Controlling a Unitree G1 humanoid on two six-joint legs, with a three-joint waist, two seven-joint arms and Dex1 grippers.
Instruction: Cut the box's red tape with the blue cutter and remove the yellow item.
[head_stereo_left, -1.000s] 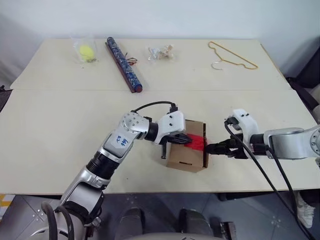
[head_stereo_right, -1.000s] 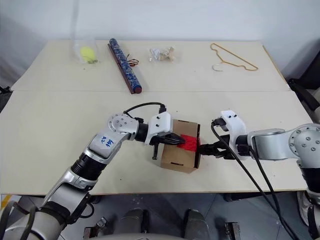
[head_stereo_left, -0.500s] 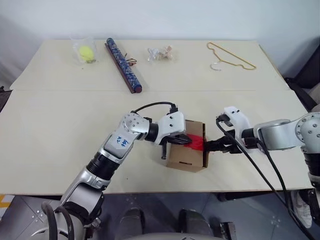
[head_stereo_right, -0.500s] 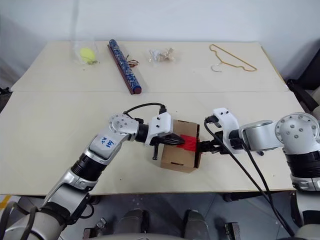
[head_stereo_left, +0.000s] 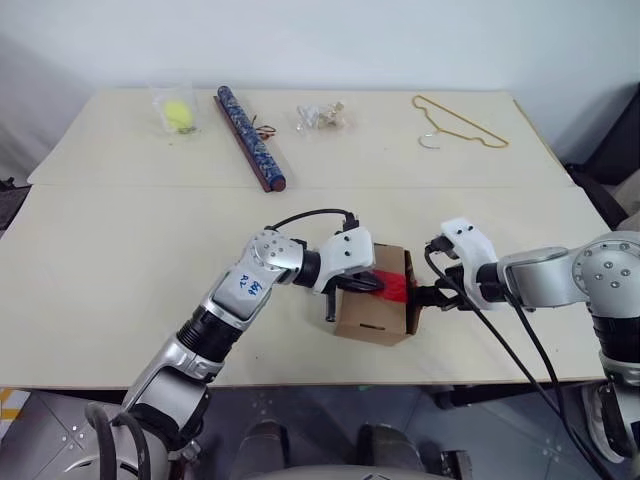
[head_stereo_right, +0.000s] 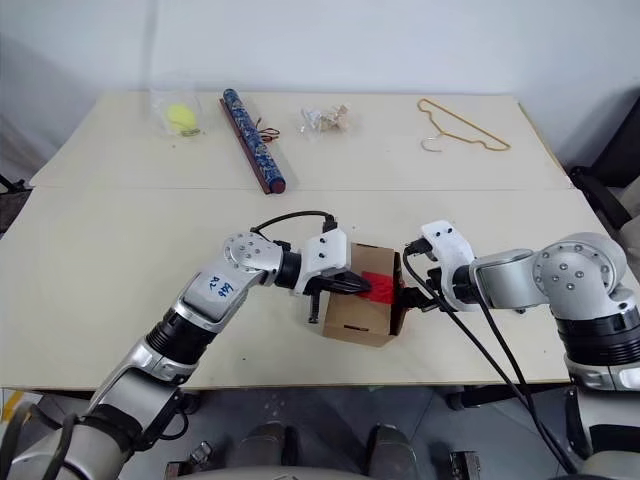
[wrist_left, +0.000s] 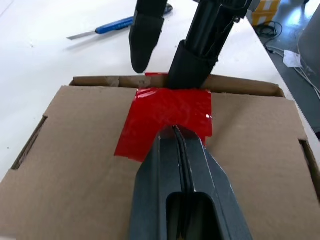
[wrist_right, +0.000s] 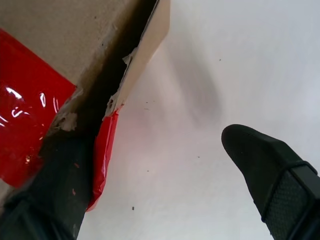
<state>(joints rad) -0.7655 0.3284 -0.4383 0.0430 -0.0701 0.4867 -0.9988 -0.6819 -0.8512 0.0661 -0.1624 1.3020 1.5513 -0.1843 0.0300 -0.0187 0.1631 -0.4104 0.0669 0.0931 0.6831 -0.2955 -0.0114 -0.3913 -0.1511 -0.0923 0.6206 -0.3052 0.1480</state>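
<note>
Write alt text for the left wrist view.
The shut left hand rests on the red tape across the top of a brown box. Past the box's far edge, the open right hand has one finger at the tape's end; a blue cutter lies on the table beyond.

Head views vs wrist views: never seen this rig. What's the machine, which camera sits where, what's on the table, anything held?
It is a humanoid robot with two arms, each ending in a two-finger claw. The two wide pictures come from its head, looking down; each close-up looks along one claw's fingers. The left claw is shut, tips on the red tape atop the box. The right claw is open at the box's taped edge. Neither holds anything. The blue cutter lies on the table. Far side: ball in a bag, patterned tube, wire hanger.
</note>
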